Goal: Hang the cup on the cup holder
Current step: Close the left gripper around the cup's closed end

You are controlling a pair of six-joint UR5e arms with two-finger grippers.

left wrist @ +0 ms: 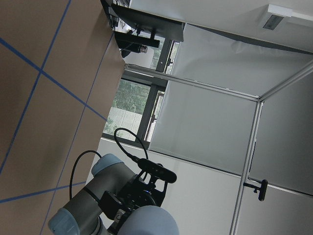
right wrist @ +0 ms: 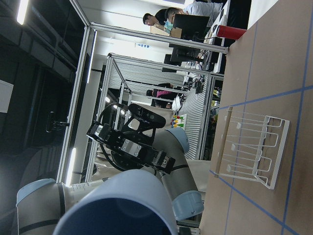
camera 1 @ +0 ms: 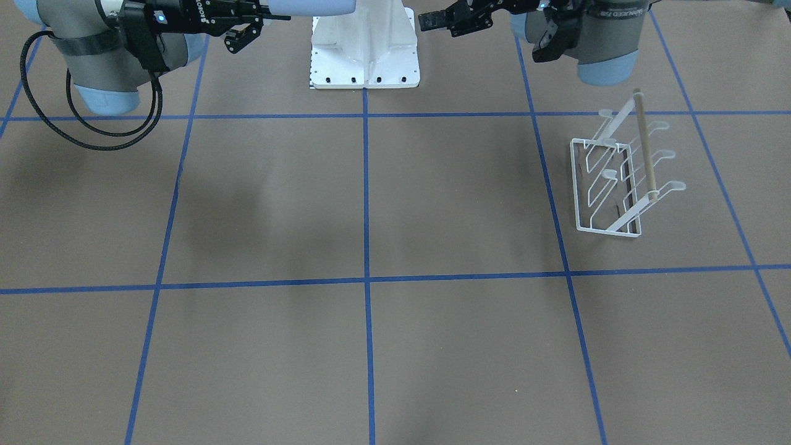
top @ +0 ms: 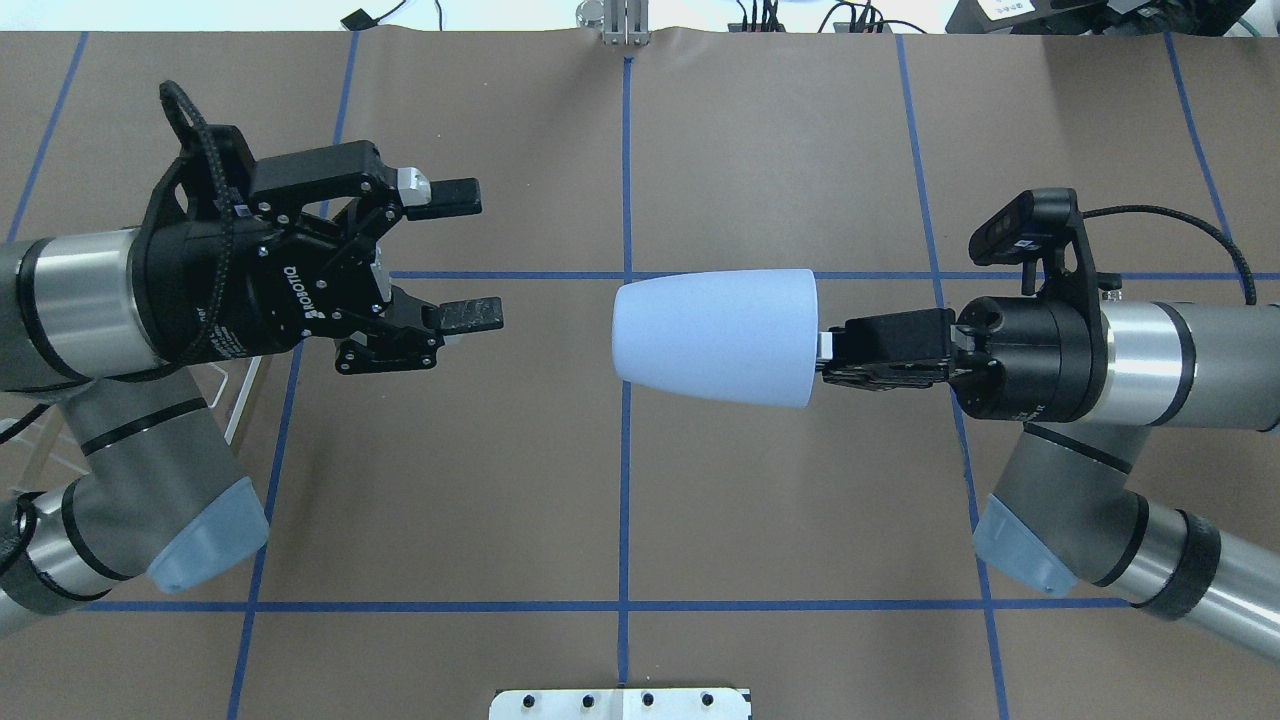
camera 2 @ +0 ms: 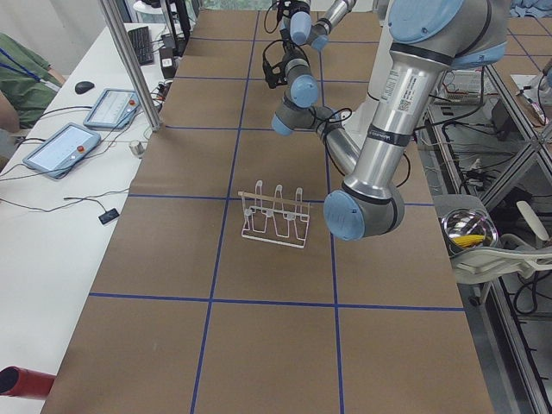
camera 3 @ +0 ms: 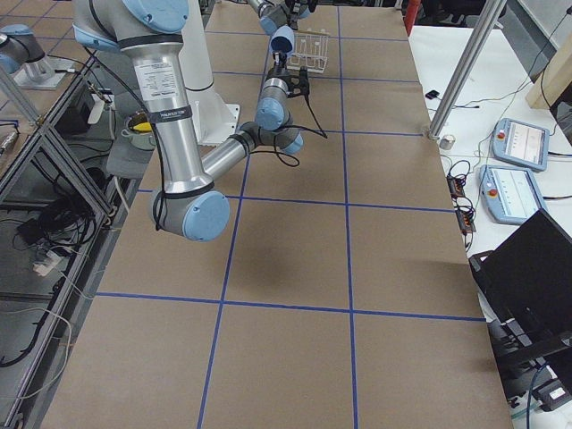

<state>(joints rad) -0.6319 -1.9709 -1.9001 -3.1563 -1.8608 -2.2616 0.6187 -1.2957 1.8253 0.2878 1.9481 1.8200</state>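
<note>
**Cup** point(top: 715, 338): light-blue, handleless, tapered. It is held off the table and lies horizontal over the central blue line. The wide rim faces the robot's right and the narrower base points toward the left arm. In the front-facing view only its lower edge shows at the top of the frame.

**Right gripper** point(top: 825, 350): jaws drawn narrow and pinched on the cup's rim, carrying the cup out in front of the wrist. The right wrist view shows the rim and dark mouth of the cup close to the lens.

**Left gripper** point(top: 468, 256): jaws spread wide and holding nothing. The fingertips are level with the cup's base, facing it across a clear gap without touching.

**Cup holder** point(camera 1: 621, 173): white wire rack standing upright on its rectangular base frame, on the robot's left part of the table and well apart from the cup. Angled prongs with rounded tips rise on both sides. A pale wooden top bar point(camera 1: 645, 148) runs along the top.

**Table** point(top: 780, 150): brown surface divided by blue tape lines point(top: 626, 500).

**Pedestal** point(camera 1: 364, 49): white metal, at the robot's edge of the table between the arms.

**Tablets** point(camera 2: 65, 148): two, on a white side bench beyond the table's far edge.
</note>
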